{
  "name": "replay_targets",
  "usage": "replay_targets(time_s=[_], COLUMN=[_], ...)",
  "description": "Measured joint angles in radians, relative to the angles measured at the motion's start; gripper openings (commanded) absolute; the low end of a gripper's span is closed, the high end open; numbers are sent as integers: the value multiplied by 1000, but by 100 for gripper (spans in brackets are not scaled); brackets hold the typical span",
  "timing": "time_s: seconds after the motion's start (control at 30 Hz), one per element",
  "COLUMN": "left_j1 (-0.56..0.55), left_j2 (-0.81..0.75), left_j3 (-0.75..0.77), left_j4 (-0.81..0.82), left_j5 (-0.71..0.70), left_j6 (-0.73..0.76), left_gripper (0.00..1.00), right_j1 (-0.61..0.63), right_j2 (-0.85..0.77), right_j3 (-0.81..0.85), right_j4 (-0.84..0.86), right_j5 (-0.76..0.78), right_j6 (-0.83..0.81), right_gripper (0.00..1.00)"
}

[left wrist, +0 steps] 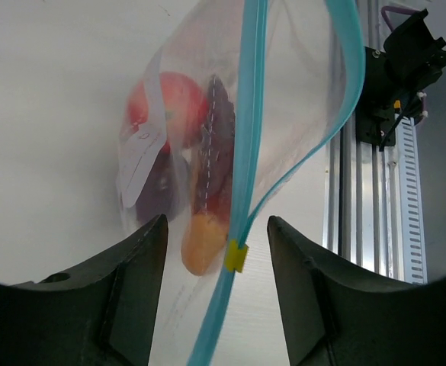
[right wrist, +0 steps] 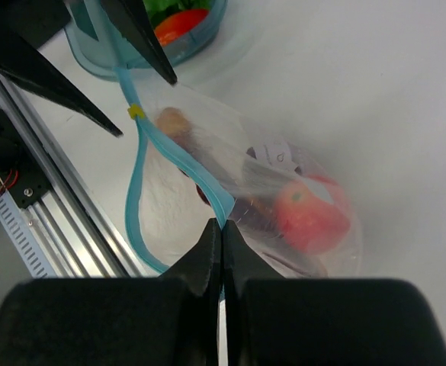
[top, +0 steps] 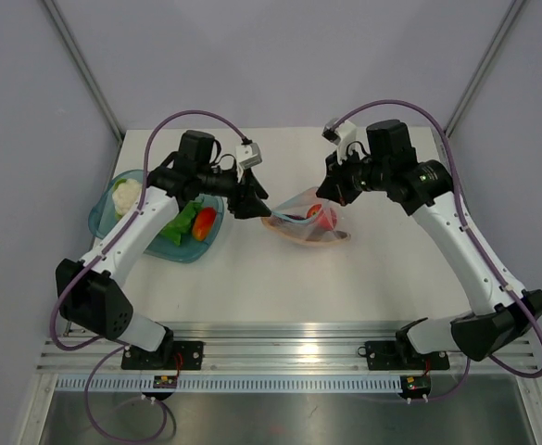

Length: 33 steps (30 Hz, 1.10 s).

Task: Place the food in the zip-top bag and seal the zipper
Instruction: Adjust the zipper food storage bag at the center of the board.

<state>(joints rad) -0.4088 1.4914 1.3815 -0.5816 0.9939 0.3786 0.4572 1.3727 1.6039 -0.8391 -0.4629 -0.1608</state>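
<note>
Over table (top: 345, 287) centre, R gripper (right wrist: 222, 229) clamped zipper (left wrist: 248, 122) of zip-top bag (right wrist: 283, 171); L gripper (left wrist: 215, 227) fingers apart, zipper btwn them; food (right wrist: 310, 217) inside bag.

White table (top: 345, 287), pale grey walls (top: 252, 56), metal rail (top: 289, 345)

Readable text: we find none. Sole candidate entry: a white label (left wrist: 141, 152) lying inside the bag (left wrist: 192, 53), against its clear wall. In the left wrist view we make out a few small dark marks on it. In the right wrist view one mark looks like a rounded character, perhaps a zero or a letter O. Both views are too blurred for us to read it with any certainty.
</note>
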Motion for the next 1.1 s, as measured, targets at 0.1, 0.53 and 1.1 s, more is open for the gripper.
replay_targets(time_s=[0.1,0.53,1.1], left_j1=[18,45,45], left_j2=[-36,-97,-45], left_j3=[0,18,-83], left_j4=[0,-37,-91], left_j5=[-24,-64,-87], left_j6=[-6,25,121], left_gripper=[60,61,62], right_j1=[0,0,0], right_j2=[21,29,19], right_j3=[-28,-37,-37], right_j4=[-34,-24,-23], right_j5=[-3,-14,-13], right_j6=[0,0,-8], right_gripper=[0,0,0])
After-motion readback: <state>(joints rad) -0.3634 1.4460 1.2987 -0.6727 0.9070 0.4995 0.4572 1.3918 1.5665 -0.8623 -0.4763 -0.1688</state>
